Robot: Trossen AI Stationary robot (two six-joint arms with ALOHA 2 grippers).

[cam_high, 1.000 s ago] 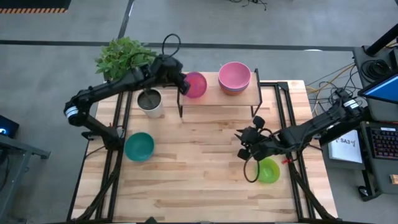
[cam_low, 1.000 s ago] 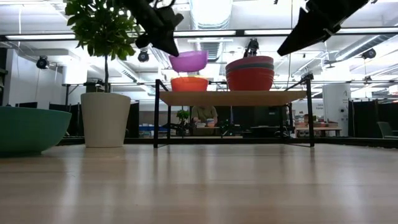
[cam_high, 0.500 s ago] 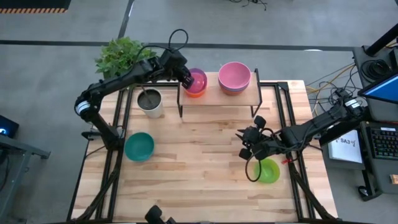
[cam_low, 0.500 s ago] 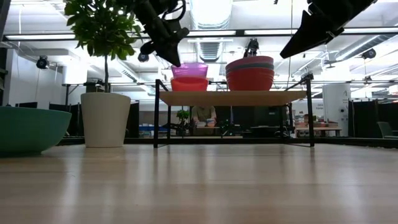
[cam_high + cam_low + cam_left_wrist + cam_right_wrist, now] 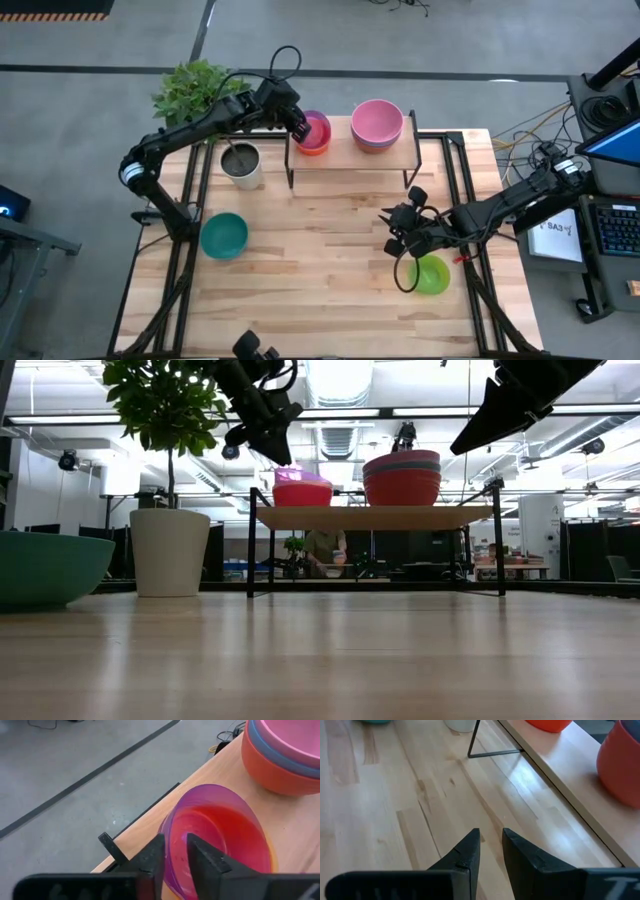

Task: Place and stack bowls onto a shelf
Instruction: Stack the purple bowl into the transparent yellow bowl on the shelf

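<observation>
The shelf (image 5: 400, 158) stands at the table's far side. On its left end a purple bowl (image 5: 316, 128) sits nested in an orange bowl (image 5: 302, 495), with only its tilted rim (image 5: 298, 477) showing in the low view. My left gripper (image 5: 175, 855) is open, slanting down over that bowl's left rim, one finger inside and one outside. On the shelf's right end stands a stack of bowls (image 5: 377, 122) with a pink one on top. My right gripper (image 5: 491, 835) hangs open and empty above the table, right of centre (image 5: 390, 220). My left gripper stands astride the purple bowl's rim (image 5: 169, 827) on the side toward the shelf's left end, coming slanting down from the left. I cannot tell whether either finger touches the rim. The bowl rests in the orange bowl, a little tilted.
A teal bowl (image 5: 224, 236) lies on the table at the left and a green bowl (image 5: 432, 274) at the near right, under my right arm. A white plant pot (image 5: 241, 163) stands just left of the shelf. Bare wood lies between them.
My left gripper has come down, lowering the purple bowl into the orange one. The bowl hung clear above the orange bowl, then sank onto it. In the last half second it has dropped deep inside while the gripper kept still.
</observation>
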